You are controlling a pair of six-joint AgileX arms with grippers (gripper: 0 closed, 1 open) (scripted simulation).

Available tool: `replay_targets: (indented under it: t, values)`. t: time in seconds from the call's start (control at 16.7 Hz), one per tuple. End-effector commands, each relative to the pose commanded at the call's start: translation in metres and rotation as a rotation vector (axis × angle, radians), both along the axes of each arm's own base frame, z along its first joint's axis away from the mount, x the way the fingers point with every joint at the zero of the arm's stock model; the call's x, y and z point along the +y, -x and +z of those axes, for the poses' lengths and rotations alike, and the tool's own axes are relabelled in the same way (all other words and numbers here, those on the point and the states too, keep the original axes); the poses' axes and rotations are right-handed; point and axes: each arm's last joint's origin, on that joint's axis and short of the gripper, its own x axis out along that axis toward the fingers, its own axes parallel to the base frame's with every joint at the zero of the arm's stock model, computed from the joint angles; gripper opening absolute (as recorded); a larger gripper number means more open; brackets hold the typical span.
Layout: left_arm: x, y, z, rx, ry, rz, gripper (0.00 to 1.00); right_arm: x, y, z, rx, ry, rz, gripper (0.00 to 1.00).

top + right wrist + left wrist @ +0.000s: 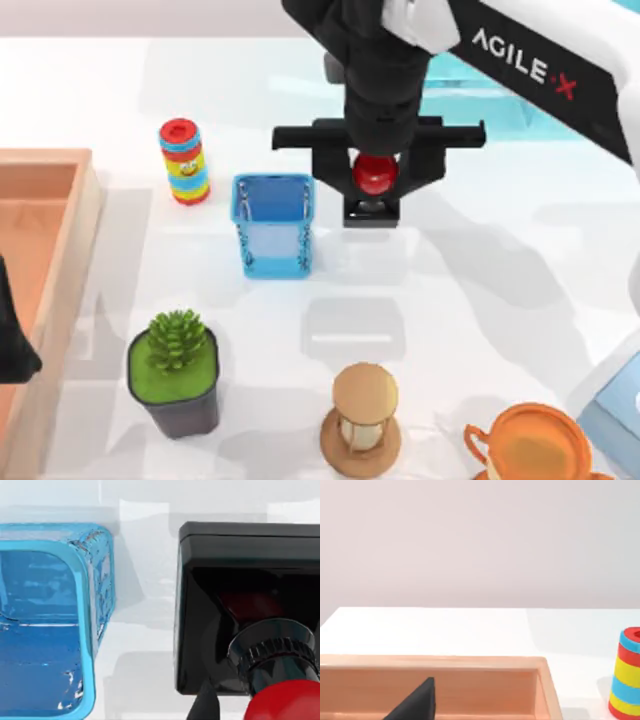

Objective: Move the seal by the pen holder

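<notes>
The seal (374,180) stands just right of the pen holder (273,226), toward the surface's (480,270) far edge. The right gripper's (376,172) fingers are open around its red knob. The left gripper (14,335) sits parked at the left edge, its fingers' state unclear.

One seal (375,178), one pen holder (273,226), one striped cylinder (184,161), one potted plant (175,371), one hourglass (362,419).

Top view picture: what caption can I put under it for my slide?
The right gripper is open around the seal's red knob, right beside the blue pen holder.
</notes>
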Motion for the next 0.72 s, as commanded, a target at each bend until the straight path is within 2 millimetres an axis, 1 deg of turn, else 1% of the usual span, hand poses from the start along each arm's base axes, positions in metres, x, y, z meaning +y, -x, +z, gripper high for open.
replay_targets:
  t: [0.36,0.42,0.72]
  values:
    - [0.0,0.0,0.0,0.0,0.0,0.0,1.0,0.0,0.0,0.0,0.0,0.0,0.0,0.98]
    - [0.0,0.0,0.0,0.0,0.0,0.0,1.0,0.0,0.0,0.0,0.0,0.0,0.0,1.0]
    - [0.0,0.0,0.0,0.0,0.0,0.0,1.0,0.0,0.0,0.0,0.0,0.0,0.0,1.0]
